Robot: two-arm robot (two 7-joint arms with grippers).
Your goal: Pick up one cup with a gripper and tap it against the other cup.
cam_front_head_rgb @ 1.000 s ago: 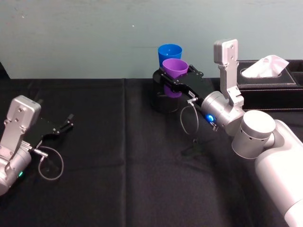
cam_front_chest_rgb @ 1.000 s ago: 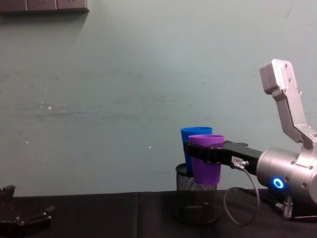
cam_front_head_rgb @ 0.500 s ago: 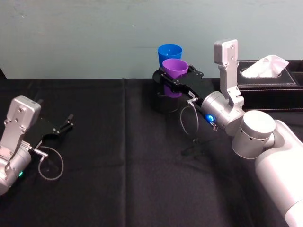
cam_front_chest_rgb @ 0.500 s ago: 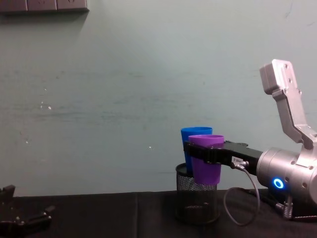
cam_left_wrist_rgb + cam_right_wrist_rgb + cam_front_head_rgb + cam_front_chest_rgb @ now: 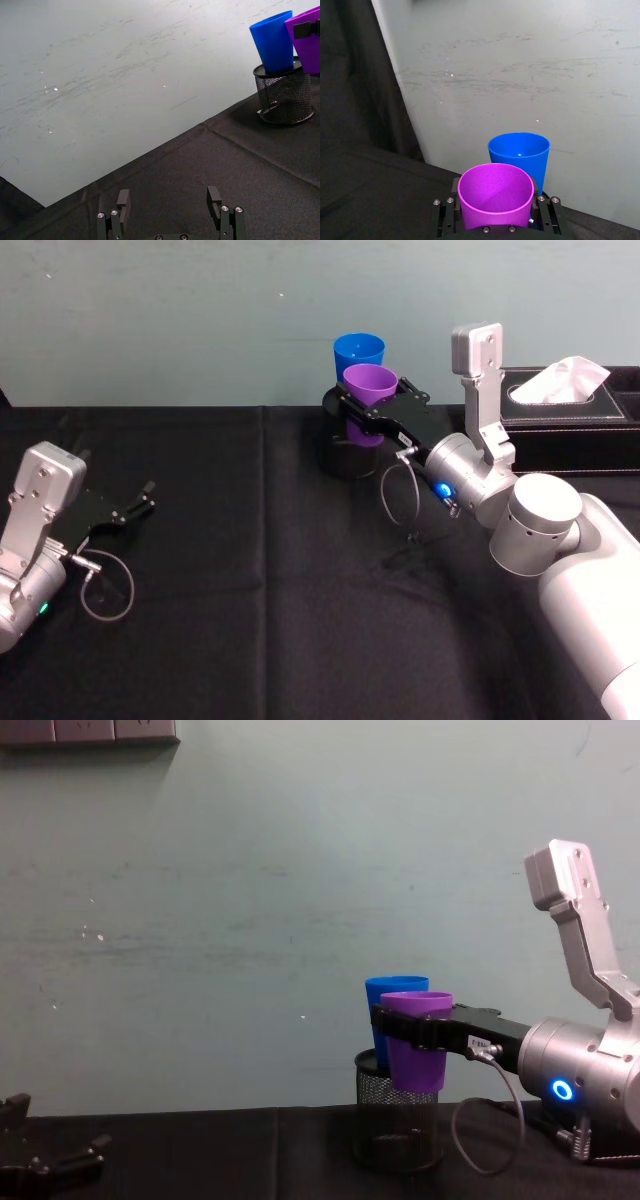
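Note:
My right gripper (image 5: 370, 405) is shut on the purple cup (image 5: 368, 383) and holds it upright in the air, near the back of the table. Its fingers clamp the cup's sides just below the rim (image 5: 495, 192). Right behind it stands the blue cup (image 5: 358, 347), upright on top of a black mesh pen holder (image 5: 395, 1132). From the side, the purple cup (image 5: 415, 1055) overlaps the blue cup (image 5: 390, 986). The two rims sit very close; I cannot tell whether they touch. My left gripper (image 5: 145, 498) rests open and empty at the table's left.
A black tissue box (image 5: 570, 410) with a white tissue stands at the back right, beside my right arm. A black cloth covers the table. A pale green wall runs close behind the cups.

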